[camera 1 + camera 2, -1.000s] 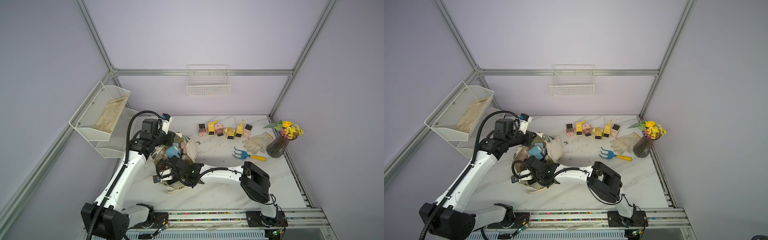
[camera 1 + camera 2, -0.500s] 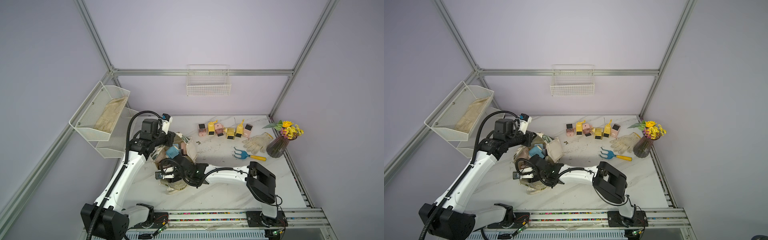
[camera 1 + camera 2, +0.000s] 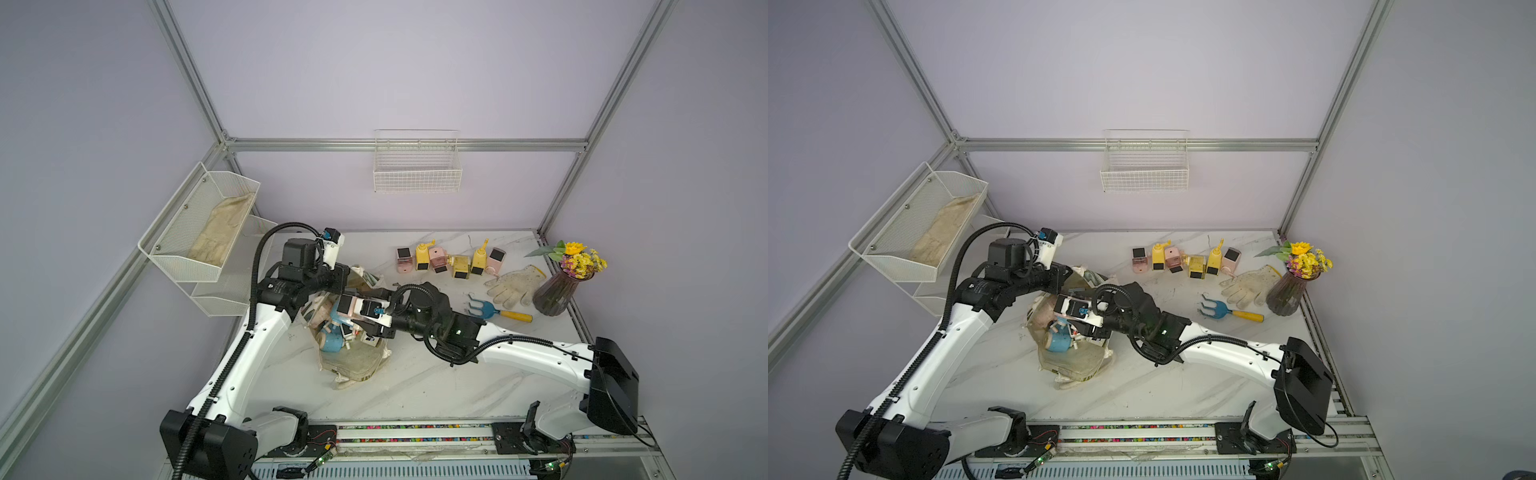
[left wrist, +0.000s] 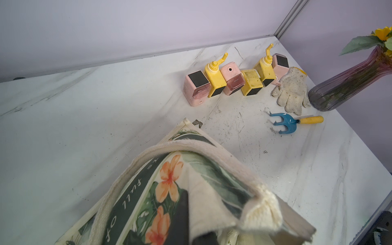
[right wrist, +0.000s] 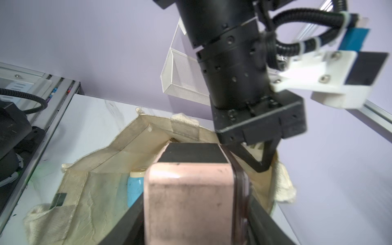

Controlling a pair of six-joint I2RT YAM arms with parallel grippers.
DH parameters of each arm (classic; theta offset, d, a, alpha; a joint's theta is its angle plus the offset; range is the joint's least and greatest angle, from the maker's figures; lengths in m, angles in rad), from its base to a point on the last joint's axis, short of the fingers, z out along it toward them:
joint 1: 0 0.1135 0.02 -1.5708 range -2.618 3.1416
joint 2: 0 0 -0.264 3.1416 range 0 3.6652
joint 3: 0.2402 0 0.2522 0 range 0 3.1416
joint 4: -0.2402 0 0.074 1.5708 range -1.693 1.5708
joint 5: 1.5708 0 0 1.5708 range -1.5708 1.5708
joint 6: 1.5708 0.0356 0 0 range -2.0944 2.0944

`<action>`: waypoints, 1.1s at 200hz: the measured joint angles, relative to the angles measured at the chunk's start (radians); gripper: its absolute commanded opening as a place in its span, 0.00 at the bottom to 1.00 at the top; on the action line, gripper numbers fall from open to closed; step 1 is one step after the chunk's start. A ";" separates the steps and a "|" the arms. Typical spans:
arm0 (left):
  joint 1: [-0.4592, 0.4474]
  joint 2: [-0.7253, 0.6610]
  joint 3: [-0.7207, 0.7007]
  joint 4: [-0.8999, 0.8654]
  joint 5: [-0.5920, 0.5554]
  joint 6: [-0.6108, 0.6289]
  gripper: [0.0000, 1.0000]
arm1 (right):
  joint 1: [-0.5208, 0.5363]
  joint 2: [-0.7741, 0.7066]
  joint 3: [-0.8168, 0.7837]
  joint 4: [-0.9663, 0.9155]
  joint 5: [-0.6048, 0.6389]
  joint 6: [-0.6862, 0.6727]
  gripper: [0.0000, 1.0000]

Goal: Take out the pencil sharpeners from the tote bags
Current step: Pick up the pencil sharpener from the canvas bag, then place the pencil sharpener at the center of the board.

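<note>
The cream tote bag (image 3: pixel 357 365) (image 3: pixel 1077 368) lies on the table with its mouth held up. My left gripper (image 3: pixel 345 279) (image 4: pixel 197 222) is shut on the bag's rim by the leafy print (image 4: pixel 169 180). My right gripper (image 3: pixel 350 309) (image 5: pixel 191 212) is shut on a pink pencil sharpener (image 3: pixel 347 306) (image 5: pixel 186 191), held just above the bag's mouth, black face outward. A blue sharpener (image 3: pixel 332 343) (image 5: pixel 135 188) and others remain inside the bag. Several pink and yellow sharpeners (image 3: pixel 451 262) (image 4: pixel 235 78) stand in a row at the back.
A dirty white glove (image 3: pixel 513 284), a blue hand rake (image 3: pixel 494 311) and a vase of flowers (image 3: pixel 557 291) sit at the right. A mesh shelf (image 3: pixel 199 232) hangs at the left wall, a wire basket (image 3: pixel 417 166) on the back wall.
My right gripper has risen out of the bag with the pink sharpener, moving back and to the right. My left gripper has kept its hold on the rim.
</note>
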 measured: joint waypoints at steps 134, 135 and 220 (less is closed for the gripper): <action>0.033 -0.004 0.000 -0.004 0.018 -0.008 0.05 | -0.285 -0.235 -0.394 0.366 -0.054 0.438 0.34; 0.033 -0.004 0.000 -0.004 0.018 -0.008 0.05 | -0.286 -0.232 -0.394 0.367 -0.050 0.441 0.34; 0.039 -0.004 0.000 -0.008 0.021 -0.009 0.05 | -0.320 0.306 -0.059 0.159 0.228 0.797 0.33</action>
